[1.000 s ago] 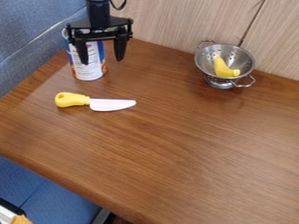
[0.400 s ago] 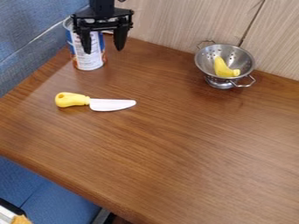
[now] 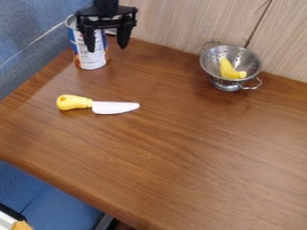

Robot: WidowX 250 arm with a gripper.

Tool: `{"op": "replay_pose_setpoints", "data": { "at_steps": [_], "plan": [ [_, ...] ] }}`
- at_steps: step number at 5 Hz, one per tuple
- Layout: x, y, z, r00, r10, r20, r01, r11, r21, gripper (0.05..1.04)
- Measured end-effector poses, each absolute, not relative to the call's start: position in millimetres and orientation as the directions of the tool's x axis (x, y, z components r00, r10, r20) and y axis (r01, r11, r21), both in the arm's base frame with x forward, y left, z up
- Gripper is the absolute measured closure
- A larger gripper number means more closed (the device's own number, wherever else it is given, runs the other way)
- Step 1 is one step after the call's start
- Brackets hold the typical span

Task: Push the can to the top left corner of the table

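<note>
Can upright at the top left corner of the wooden table, black gripper in front of its upper part, jaws apart, yellow-handled knife lying nearer the camera.

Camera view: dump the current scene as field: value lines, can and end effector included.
can: upright, by the table's top left corner, blue, white and orange label
end effector: fingers apart, one in front of the can in this view
knife: lying flat, yellow handle left, white blade right
colander: metal, two handles, upper right
colander contents: yellow banana-shaped item
</note>
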State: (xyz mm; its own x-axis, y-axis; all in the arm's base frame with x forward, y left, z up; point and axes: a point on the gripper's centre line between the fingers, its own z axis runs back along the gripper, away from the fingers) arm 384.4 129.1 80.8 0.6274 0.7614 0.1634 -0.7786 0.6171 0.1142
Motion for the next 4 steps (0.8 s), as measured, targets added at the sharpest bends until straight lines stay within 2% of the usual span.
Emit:
{"op": "replay_pose_setpoints", "data": {
  "at_steps": [2,4],
  "plan": [
    [375.0,105.9,69.9,0.717,0.682,0.145,-0.697,0.71,0.102,0.083],
    [368.2,92.7,89.6,0.755,0.641,0.14,-0.647,0.762,0.001,0.083]
  ]
}}
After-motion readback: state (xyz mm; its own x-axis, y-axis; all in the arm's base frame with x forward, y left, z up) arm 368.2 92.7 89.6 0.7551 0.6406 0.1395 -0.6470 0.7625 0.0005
